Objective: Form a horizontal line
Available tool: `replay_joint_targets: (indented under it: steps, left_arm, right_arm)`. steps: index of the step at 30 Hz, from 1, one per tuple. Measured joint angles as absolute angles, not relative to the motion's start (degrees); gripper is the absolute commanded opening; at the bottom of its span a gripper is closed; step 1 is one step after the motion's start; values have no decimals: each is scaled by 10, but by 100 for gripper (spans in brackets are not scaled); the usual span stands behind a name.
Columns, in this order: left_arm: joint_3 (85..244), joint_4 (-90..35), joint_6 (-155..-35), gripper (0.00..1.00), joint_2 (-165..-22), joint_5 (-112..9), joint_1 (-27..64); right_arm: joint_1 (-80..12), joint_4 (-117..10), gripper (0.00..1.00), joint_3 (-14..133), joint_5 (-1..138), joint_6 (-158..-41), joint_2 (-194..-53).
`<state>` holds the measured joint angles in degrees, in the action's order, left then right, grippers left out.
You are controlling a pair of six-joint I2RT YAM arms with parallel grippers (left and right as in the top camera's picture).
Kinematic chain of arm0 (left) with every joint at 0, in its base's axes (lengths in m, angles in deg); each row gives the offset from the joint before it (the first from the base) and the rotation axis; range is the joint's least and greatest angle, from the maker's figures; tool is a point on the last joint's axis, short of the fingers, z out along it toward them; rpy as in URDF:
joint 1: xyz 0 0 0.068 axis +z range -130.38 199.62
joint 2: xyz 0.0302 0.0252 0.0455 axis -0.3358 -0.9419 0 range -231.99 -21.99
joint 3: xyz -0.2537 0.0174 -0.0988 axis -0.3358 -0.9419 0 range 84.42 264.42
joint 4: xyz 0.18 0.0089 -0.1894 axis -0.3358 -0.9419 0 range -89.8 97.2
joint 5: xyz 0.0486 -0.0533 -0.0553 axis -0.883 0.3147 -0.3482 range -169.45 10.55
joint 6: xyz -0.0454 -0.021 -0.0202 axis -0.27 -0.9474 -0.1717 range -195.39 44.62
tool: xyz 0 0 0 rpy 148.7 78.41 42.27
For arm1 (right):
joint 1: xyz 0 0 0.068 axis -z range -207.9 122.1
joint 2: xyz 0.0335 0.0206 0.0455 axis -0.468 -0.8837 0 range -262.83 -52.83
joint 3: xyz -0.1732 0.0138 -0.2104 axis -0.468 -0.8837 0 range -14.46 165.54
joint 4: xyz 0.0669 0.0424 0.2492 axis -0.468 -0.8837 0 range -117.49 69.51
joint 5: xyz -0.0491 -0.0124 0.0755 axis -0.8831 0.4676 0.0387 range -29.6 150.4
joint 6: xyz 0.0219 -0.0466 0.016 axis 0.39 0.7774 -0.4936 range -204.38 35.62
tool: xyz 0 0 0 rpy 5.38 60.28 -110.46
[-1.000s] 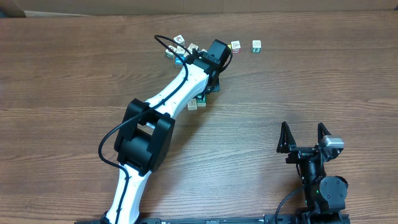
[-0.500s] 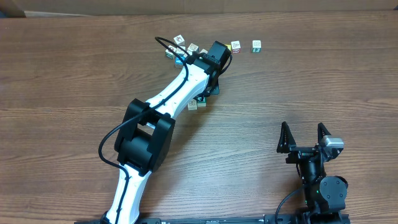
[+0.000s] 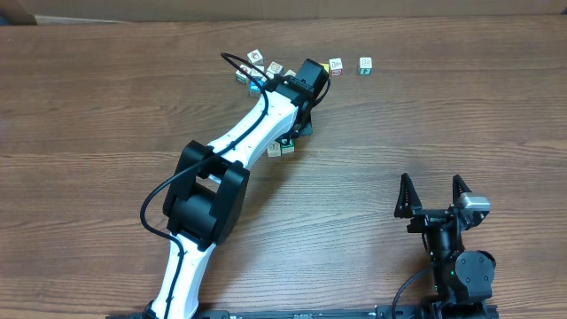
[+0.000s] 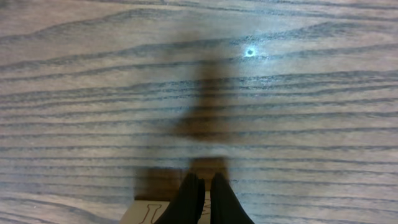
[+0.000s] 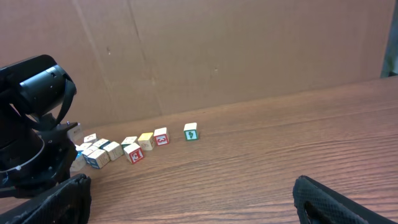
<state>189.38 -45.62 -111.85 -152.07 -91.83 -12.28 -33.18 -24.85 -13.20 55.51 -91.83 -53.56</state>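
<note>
Wood-grain surface (image 3: 461,106) runs bare around my base at the bottom of the overhead frame. My right claw (image 3: 432,199) sits parked there at lower right, fingers spread wide and holding nothing.

Further out, at the upper middle of the frame, my left claw (image 4: 204,182) is clenched tip to tip with nothing between the fingers. It sits low over the grain, and a lettered block (image 4: 144,213) lies just beside it at the bottom left of the wrist view. From overhead, stray blocks (image 3: 275,150) sit below the line, tucked against my left arm (image 3: 257,124).

I see the main risk here. With the tips clenched beside a block, a sideways nudge that catches a corner instead of a flat face could spin it or skid it off askew. Beyond that, my wrist and its cable (image 3: 232,58) hang over the cluster of blocks (image 3: 266,66), so a careless swing could scatter them. They sit so close together that spreading my fingers among them could knock a neighbour.

To the right of the cluster, the red-marked block (image 5: 161,137) and green-marked block (image 5: 191,131) stand apart with gaps. Open surface stretches wide to both sides. Room is tightest at the top of the frame, where the cardboard wall (image 5: 249,50) rises behind the blocks.
</note>
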Motion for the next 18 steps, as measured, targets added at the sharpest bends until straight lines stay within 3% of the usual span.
replay_joint_targets:
  steps: [18]
  left_arm:
    - [1894,-460,-1119,5,-1521,-918,-123]
  right_arm:
    - [-332,-248,100,-132,556,-918,-536]
